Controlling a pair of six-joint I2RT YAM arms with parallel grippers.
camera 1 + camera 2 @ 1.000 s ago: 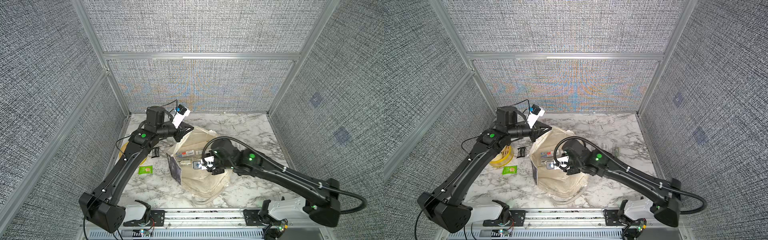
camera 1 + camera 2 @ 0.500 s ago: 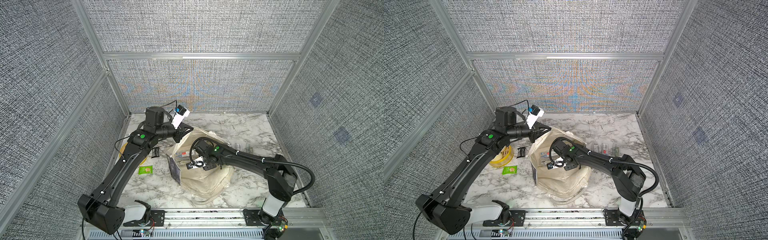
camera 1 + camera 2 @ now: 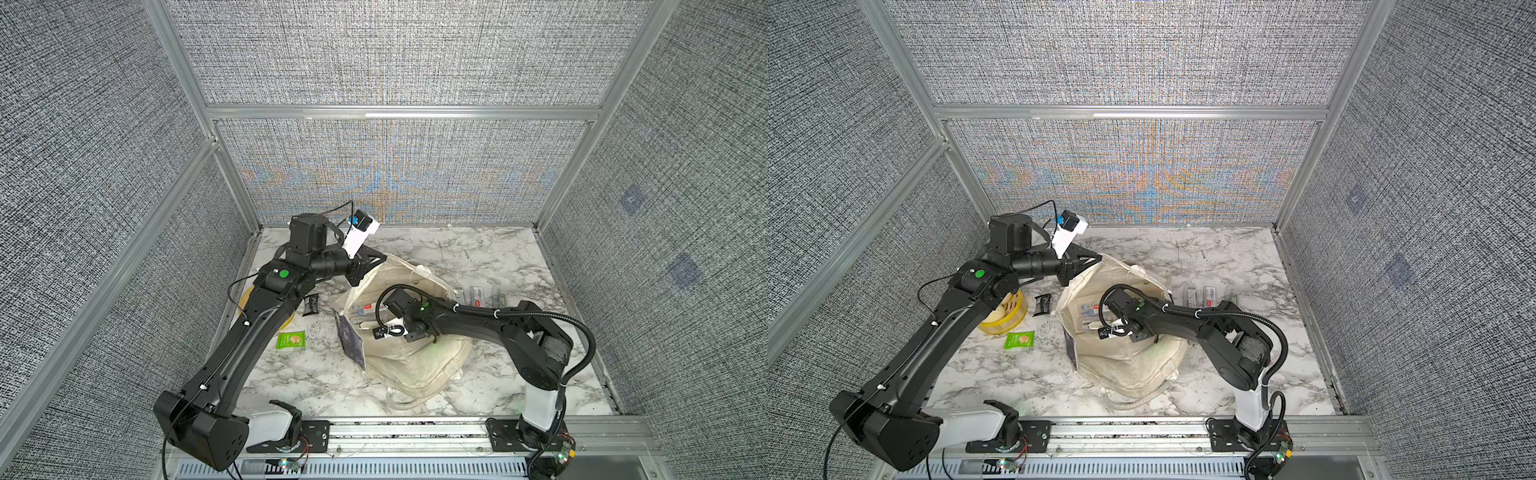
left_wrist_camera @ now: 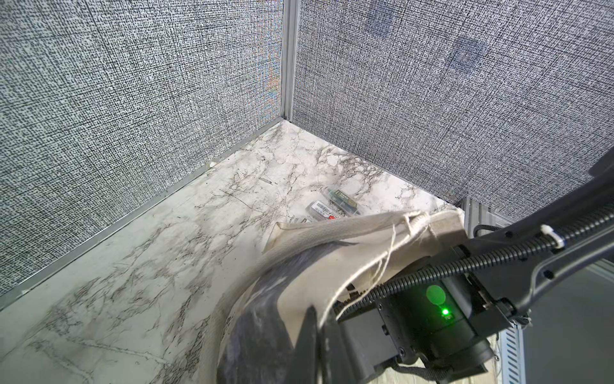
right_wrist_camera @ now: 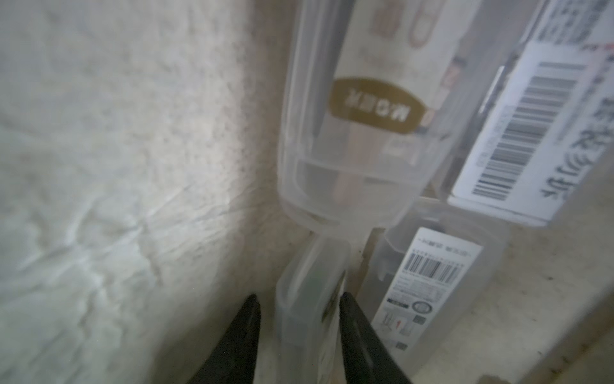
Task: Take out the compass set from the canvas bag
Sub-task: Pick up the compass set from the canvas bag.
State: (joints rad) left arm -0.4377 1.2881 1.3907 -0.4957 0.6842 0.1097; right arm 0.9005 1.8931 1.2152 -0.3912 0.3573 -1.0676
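The cream canvas bag (image 3: 415, 361) (image 3: 1129, 361) lies on the marble table with its mouth held up. My left gripper (image 3: 384, 258) (image 4: 314, 309) is shut on the bag's rim (image 4: 332, 232). My right arm reaches into the mouth, and the top views hide its fingertips. In the right wrist view my right gripper (image 5: 297, 299) is open astride a narrow clear plastic case (image 5: 312, 292), with a gap on one side. More clear cases with barcode labels (image 5: 432, 282) (image 5: 358, 116) lie beside it in the bag (image 5: 116, 166). I cannot tell which case is the compass set.
Clear cases (image 3: 480, 295) lie on the table right of the bag. Left of it are a green packet (image 3: 291, 340), a small black item (image 3: 311, 303) and a yellow roll (image 3: 1003, 316) under my left arm. Grey walls close three sides.
My right arm has folded its elbow back and pushed the gripper further left, deeper into the bag. The left gripper still holds the rim in the same place.
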